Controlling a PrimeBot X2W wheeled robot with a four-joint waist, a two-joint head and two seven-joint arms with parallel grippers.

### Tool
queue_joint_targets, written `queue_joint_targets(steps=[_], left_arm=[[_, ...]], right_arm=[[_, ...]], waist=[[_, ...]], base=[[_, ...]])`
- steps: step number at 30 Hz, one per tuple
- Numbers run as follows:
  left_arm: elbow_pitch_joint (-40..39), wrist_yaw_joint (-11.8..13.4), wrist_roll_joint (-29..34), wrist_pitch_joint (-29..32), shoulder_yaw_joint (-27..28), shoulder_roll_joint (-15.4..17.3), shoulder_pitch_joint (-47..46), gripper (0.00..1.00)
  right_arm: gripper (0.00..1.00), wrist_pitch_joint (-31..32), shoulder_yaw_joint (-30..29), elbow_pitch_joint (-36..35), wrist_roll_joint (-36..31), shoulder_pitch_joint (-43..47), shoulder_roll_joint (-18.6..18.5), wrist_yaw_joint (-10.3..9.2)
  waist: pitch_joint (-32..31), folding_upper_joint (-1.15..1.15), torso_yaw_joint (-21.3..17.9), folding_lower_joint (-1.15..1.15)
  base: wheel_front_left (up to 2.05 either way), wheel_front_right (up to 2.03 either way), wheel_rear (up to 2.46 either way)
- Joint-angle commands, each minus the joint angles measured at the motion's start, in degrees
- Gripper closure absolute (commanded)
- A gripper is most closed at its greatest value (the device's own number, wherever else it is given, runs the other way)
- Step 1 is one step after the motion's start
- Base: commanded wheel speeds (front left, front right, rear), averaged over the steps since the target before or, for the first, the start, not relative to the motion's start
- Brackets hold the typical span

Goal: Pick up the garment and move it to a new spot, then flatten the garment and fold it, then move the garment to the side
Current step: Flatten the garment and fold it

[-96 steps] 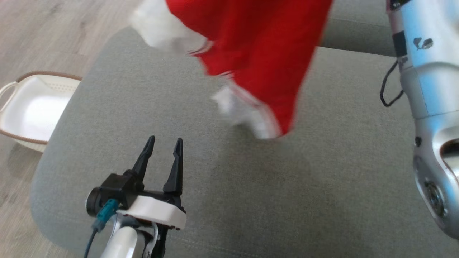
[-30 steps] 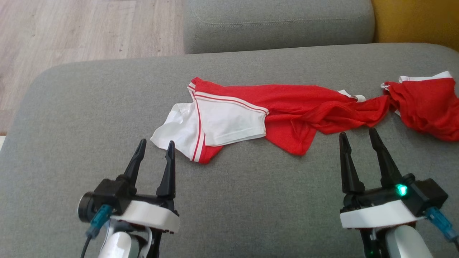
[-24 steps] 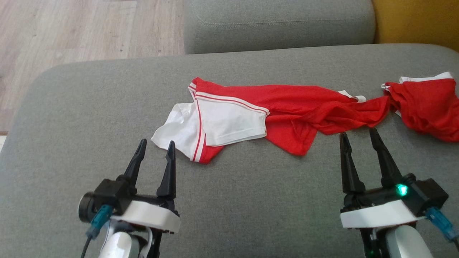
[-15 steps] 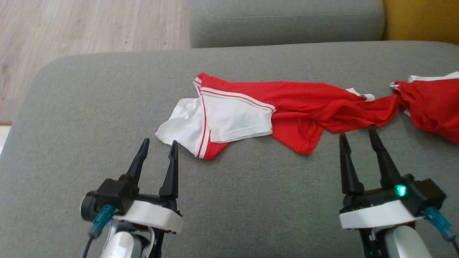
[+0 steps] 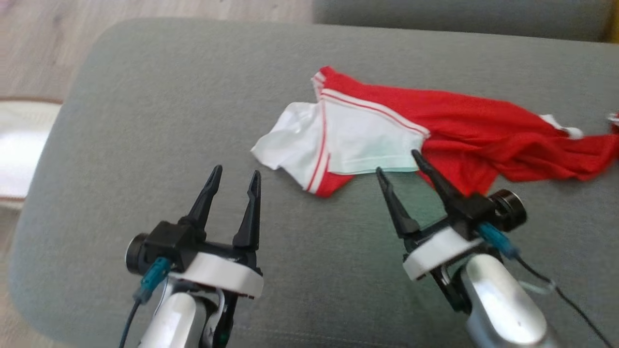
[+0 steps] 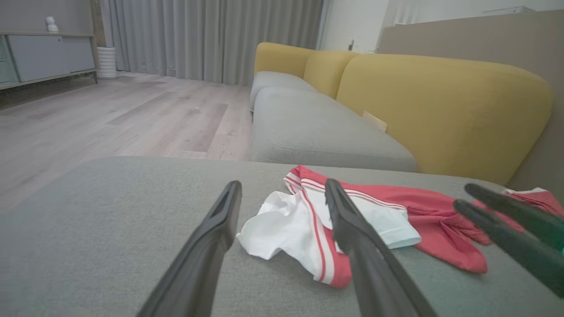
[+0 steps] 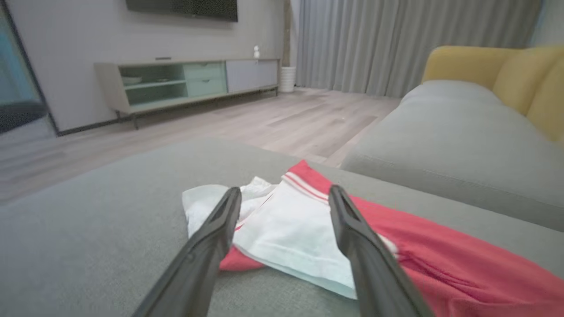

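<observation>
The garment is a red shirt with white sleeves and striped trim, lying crumpled across the grey sofa cushion; it also shows in the left wrist view and the right wrist view. My right gripper is open, tilted left, its fingertips right at the near edge of the white sleeve. My left gripper is open over bare cushion, a short way left of the sleeve's lower corner. Nothing is between either pair of fingers.
A white basket with a brown rim sits on the wooden floor to the left of the cushion. A second grey seat and yellow backrests lie beyond the garment.
The head camera has swung down and left, shifting the whole picture. My right gripper has moved left and tilted toward the white sleeve. The garment lies as before.
</observation>
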Motion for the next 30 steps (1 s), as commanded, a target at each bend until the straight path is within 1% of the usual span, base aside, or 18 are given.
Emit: queue_joint_targets(steps=[1,4,9,15,18,26,30], left_arm=[[-2.13,0.43,-0.62,-0.70,1.44,0.06,-2.96,0.00],[-2.38,0.93,-1.36,-0.70,0.42,0.06,-3.64,0.00],[-2.43,1.67,-2.30,-0.70,-1.15,0.06,-4.09,0.00],[-2.38,2.24,-3.20,-0.70,-2.05,0.06,-4.74,0.00],[-2.31,2.50,-3.60,-0.70,-2.33,0.06,-5.03,0.00],[-2.48,3.08,-4.11,-0.70,-3.06,0.06,-5.49,0.00],[-2.36,3.23,-4.19,-0.70,-3.19,0.06,-5.49,0.00]], right_arm=[[0.00,0.68,1.60,-0.48,0.33,-2.04,-0.40,-0.04],[0.00,2.44,4.91,5.34,1.26,-6.69,-1.85,-0.04],[0.00,4.51,7.89,14.28,3.34,-12.35,-3.09,-0.04],[0.00,3.65,10.83,21.44,6.00,-16.71,-3.90,-0.04],[0.00,3.00,12.29,25.02,7.16,-18.46,-3.72,-0.04],[0.00,2.11,14.04,30.35,7.86,-21.22,-3.54,-0.04],[0.00,0.84,13.48,31.87,8.80,-22.02,-3.18,-0.04]], waist=[[1.88,0.00,2.50,0.00],[2.87,0.00,4.53,0.00],[4.04,0.00,7.28,0.00],[5.35,0.00,9.37,0.00],[5.96,0.00,10.08,0.00],[6.92,0.00,10.60,0.00],[6.86,0.00,10.48,0.00]], base=[[0.00,0.00,0.00],[0.00,0.00,0.00],[0.00,0.00,0.00],[0.00,0.00,0.00],[0.00,0.00,0.00],[0.00,0.00,0.00],[0.00,0.00,0.00]])
